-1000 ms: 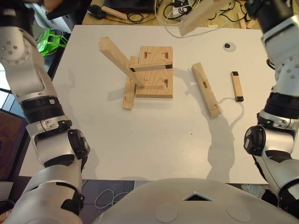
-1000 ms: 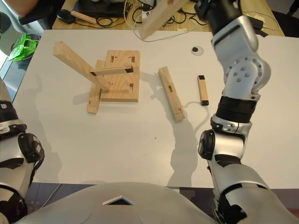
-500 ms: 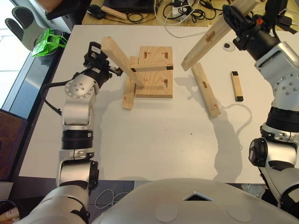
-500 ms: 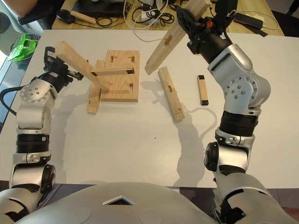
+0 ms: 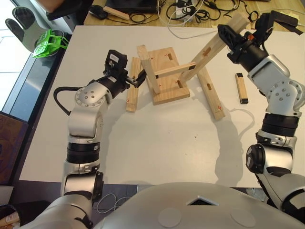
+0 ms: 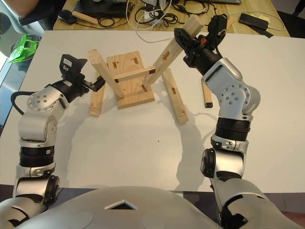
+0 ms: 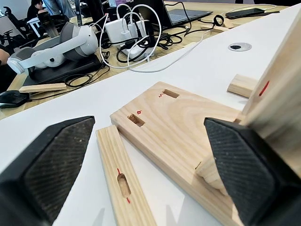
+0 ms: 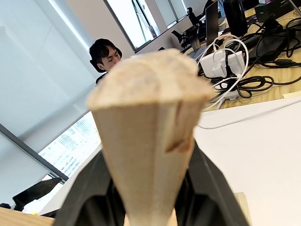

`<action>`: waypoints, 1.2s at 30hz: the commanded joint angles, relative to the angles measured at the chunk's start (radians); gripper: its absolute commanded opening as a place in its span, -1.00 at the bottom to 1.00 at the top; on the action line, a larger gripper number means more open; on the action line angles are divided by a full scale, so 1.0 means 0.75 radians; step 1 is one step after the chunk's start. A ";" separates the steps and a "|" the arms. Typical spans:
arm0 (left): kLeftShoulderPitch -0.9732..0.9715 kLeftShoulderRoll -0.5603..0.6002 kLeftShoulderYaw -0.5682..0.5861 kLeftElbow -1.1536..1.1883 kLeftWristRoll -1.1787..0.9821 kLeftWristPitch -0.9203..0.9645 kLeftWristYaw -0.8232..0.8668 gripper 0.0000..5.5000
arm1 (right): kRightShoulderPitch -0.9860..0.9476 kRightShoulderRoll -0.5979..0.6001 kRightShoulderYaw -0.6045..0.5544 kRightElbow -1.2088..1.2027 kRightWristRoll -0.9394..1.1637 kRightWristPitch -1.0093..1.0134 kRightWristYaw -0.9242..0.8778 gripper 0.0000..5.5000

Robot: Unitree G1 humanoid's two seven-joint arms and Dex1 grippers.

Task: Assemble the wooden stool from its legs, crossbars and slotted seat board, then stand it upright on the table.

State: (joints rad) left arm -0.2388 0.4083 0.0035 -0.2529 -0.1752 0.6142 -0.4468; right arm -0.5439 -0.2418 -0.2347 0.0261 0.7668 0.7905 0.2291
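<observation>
The slotted seat board lies turned at an angle on the white table. One leg stands in it, leaning, and a crossbar runs out from its side. My right gripper is shut on a second leg, held slanted, with the lower end at the crossbar's free end over the board. My left gripper is open beside the foot of the standing leg; its pads straddle the board's left edge. Two loose legs lie flat on either side of the board.
A short bar with black ends lies on the right of the table. Cables, chargers and a headset crowd the desk beyond the far edge. A round grommet sits in the tabletop. The near half of the table has free room.
My left arm came in to the standing leg; the board has turned and shifted right, and the leg stands steeper. My right gripper lowered its leg down to the crossbar's end.
</observation>
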 commanded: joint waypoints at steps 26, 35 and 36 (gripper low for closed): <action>-0.053 -0.055 0.076 0.022 -0.032 0.051 0.181 0.56 | -0.091 -0.041 0.021 0.207 -0.133 -0.118 0.233 -0.63; -0.058 -0.058 0.082 0.022 -0.037 0.046 0.193 0.56 | -0.083 -0.030 0.047 0.238 -0.221 -0.186 0.261 -0.63; -0.059 -0.059 0.082 0.022 -0.038 0.045 0.194 0.56 | -0.087 -0.024 0.047 0.245 -0.227 -0.194 0.262 -0.63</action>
State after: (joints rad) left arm -0.2663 0.3715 0.0595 -0.2428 -0.2053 0.6473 -0.3079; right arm -0.5991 -0.2698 -0.1981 0.1974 0.6093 0.6596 0.4273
